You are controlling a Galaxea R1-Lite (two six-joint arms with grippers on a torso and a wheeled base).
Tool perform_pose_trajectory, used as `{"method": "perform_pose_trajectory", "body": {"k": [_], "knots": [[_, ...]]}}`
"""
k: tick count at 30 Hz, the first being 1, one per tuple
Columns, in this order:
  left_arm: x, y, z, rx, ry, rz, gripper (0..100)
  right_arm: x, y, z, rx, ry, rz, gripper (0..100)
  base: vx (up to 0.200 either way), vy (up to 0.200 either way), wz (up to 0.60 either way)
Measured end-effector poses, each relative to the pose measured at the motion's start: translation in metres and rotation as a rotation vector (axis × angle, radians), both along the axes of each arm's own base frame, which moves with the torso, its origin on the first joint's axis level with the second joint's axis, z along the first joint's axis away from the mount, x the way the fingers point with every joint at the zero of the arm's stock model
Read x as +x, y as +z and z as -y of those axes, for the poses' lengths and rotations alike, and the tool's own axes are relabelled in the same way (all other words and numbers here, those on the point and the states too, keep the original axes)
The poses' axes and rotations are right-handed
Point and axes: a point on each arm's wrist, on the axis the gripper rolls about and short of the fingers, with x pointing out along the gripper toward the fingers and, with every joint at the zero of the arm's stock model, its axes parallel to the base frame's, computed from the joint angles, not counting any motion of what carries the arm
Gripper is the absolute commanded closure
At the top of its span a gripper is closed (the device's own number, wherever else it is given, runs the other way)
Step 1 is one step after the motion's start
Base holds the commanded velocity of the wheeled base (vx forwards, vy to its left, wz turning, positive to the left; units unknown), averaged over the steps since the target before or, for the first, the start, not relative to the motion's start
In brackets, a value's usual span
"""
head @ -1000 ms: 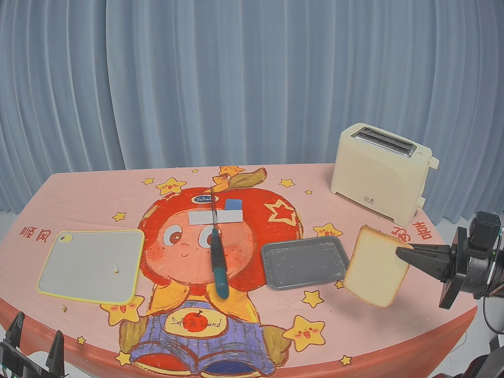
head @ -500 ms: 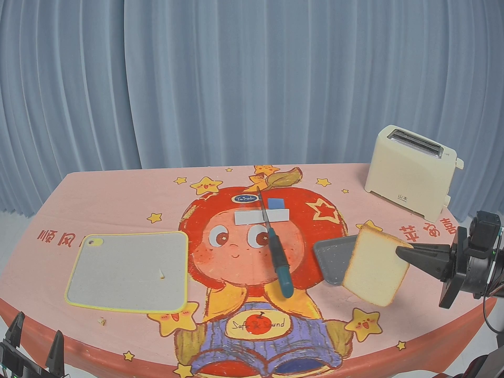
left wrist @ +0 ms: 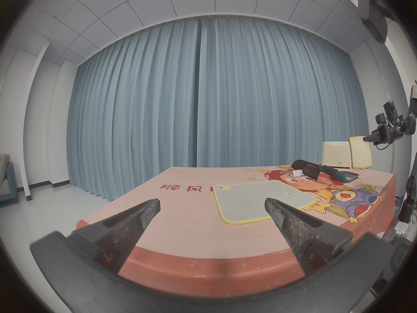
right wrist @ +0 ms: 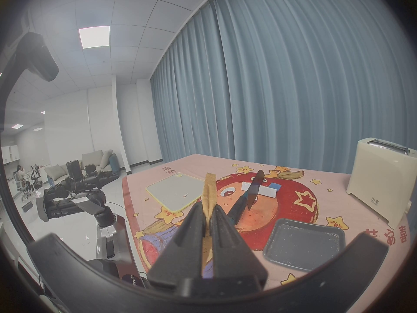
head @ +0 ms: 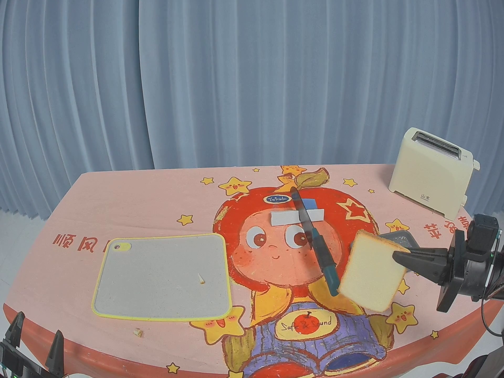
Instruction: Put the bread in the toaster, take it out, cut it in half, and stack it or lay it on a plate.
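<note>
A slice of bread (head: 370,271) hangs upright above the table's right front, with my right gripper (head: 401,255) shut on its edge. In the right wrist view the bread (right wrist: 209,188) is edge-on between the shut fingers (right wrist: 191,231). The cream toaster (head: 433,171) stands at the far right corner, slot up. A teal-handled knife (head: 317,248) lies mid-table, its handle end just beside the bread. The grey cutting board (head: 163,276) with a yellow rim lies front left. My left gripper (left wrist: 211,205) is open and low, off the table's front-left edge.
A grey tray (head: 401,237) lies behind the bread, mostly hidden by it, and is seen whole in the right wrist view (right wrist: 304,244). Small crumbs lie on the board (head: 201,278) and near the front edge (head: 137,333). A blue curtain hangs behind the table.
The whole head picture has shifted, so the camera moved relative to the table. The right gripper with the bread now stands by the knife's handle instead of right of the tray. The left gripper is unchanged.
</note>
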Motion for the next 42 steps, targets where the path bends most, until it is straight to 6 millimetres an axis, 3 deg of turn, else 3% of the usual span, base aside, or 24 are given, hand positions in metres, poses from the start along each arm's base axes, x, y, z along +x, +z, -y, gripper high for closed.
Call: {"method": "perform_pose_trajectory", "body": {"k": [13,19,42], "knots": [[0.0,0.0,0.0,0.0,0.0,0.0,0,0.0008,-0.001,-0.0005,-0.003,0.0,-0.005,100,-0.2,0.0,0.0],[0.0,0.0,0.0,-0.001,0.002,0.0,0,0.001,-0.0011,-0.0006,-0.004,0.0,-0.006,100,0.0,0.0,0.0],[0.0,0.0,0.0,-0.001,0.0,0.0,0,0.007,-0.0023,-0.003,-0.008,-0.005,-0.024,100,0.0,0.2,0.0]]}}
